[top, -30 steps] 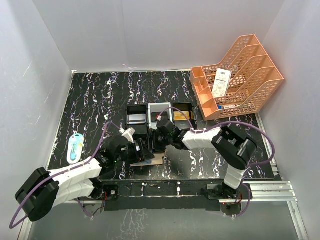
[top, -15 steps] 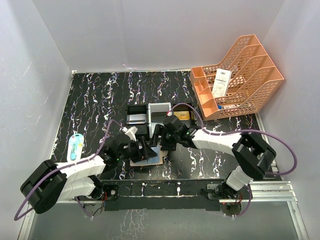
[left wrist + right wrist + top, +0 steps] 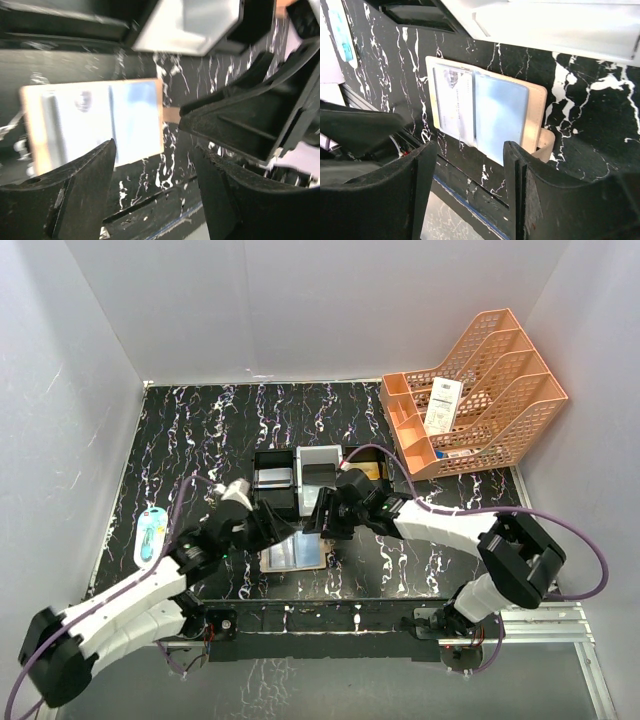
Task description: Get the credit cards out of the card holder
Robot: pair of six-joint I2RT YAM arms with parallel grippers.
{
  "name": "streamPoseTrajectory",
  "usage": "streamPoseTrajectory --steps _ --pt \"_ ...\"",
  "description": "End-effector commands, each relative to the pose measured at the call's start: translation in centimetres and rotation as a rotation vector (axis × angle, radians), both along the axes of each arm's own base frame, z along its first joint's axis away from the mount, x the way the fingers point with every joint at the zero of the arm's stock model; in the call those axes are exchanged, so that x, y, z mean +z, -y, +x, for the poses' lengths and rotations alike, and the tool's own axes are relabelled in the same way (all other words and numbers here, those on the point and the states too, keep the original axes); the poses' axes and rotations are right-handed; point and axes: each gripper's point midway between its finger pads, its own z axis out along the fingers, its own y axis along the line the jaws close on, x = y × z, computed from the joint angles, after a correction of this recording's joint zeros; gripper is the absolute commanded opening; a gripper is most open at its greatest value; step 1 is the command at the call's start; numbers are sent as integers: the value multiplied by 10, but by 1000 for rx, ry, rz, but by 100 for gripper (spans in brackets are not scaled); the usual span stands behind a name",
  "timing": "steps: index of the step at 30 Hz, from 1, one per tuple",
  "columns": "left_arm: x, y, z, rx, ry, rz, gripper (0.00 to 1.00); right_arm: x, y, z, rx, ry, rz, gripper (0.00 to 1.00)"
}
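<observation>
Card holder [image 3: 293, 554] — tan, leather-like, spread open and flat, inside facing up, near the front edge of the table [image 3: 200, 440], just in front of the tray [image 3: 320, 452]. Brown snap tab jutting from its right edge. Two pale bluish slots inside, the left one holding a silvery grey card [image 3: 452, 100] with a round mark. Gold card [image 3: 367, 471] in the tray's right compartment — partly hidden.

My black bench [image 3: 190, 440], veined with white streaks, sits boxed in by plain white walls [image 3: 300, 300] on three sides. A metal rail [image 3: 540, 615] edges the near side. Light is soft and even, perhaps from overhead.
</observation>
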Motion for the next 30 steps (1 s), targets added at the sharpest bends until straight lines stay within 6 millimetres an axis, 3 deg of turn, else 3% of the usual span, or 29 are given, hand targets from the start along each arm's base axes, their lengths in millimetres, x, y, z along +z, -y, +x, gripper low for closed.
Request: streamPoseTrajectory --steps 1,4,11,15,21,25,30 --pt "-10 -91 -6 307 -28 286 64 27 -29 8 63 84 75 53" --pt "-9 -107 -16 357 -47 298 65 27 -43 7 100 106 31 53" --pt "-11 -130 -27 424 -107 395 66 4 -66 2 124 121 -141 49" --pt "-5 -132 -25 438 -91 395 67 -17 -71 0 134 127 -271 47" --pt "-6 -133 -26 440 -88 380 67 -31 -76 0 138 127 -373 42" --pt "-7 -134 -27 441 -90 381 67 -40 -75 0 165 139 -443 29" --pt "-6 -131 -26 433 -87 375 67 -36 -74 2 152 152 -460 11"
